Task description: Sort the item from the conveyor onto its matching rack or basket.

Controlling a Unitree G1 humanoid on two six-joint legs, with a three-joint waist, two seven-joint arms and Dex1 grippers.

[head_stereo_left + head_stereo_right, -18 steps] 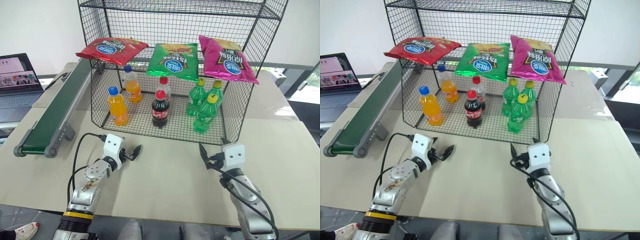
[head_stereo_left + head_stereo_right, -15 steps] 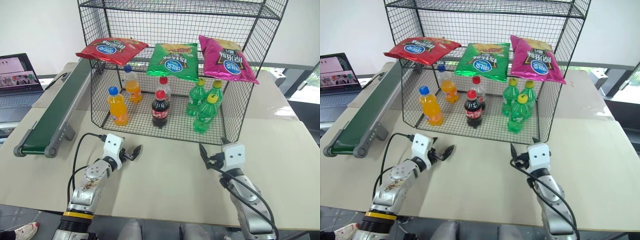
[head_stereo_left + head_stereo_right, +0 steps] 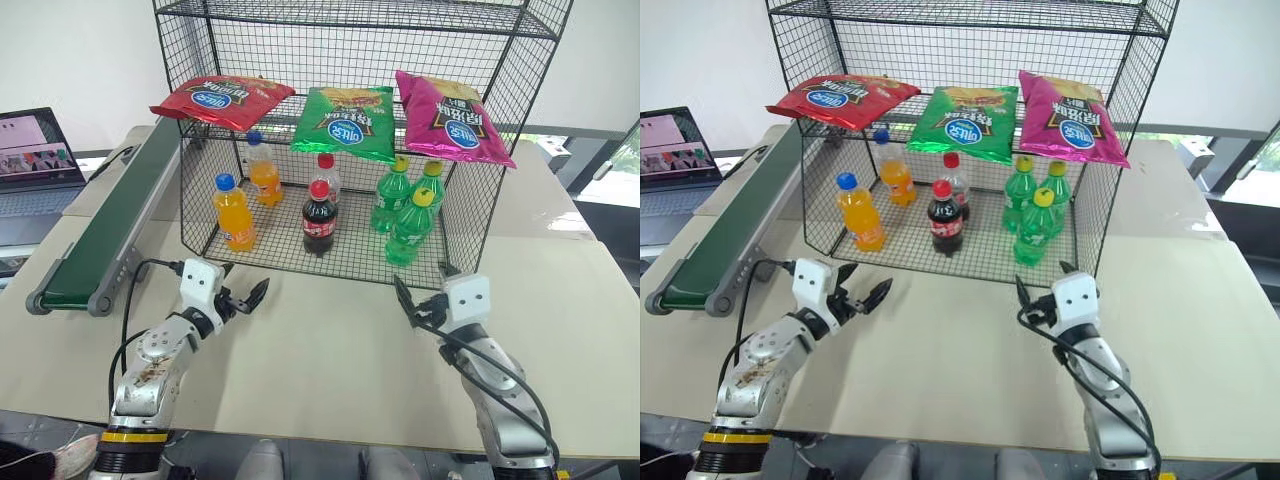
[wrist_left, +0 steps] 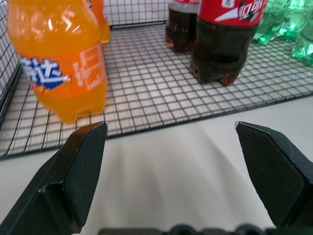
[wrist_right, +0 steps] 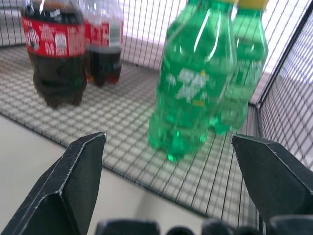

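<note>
A beige table (image 3: 330,380) filled the lower half of the head views, with a white wall behind it and an opened laptop (image 3: 35,150) at the left edge. The conveyor (image 3: 105,235) ran along the left side of the frame, its dark green belt bare. The black wire rack (image 3: 350,140) stood at upper centre. On its middle shelf the green chip bag (image 3: 345,122) was seen lying between a red bag (image 3: 222,98) and a pink bag (image 3: 452,118). On the lowest shelf two orange soda bottles (image 3: 236,212), two cola bottles (image 3: 319,217) and three green soda bottles (image 3: 410,228) stood.

The left gripper (image 3: 243,297) was held low in the lower left of the frame, just in front of the rack, pointed toward the centre; its fingers (image 4: 80,171) were spread wide with nothing between them. The right gripper (image 3: 418,304) was held at lower right, near the rack's front corner, its fingers (image 5: 78,181) likewise spread and empty above the table.
</note>
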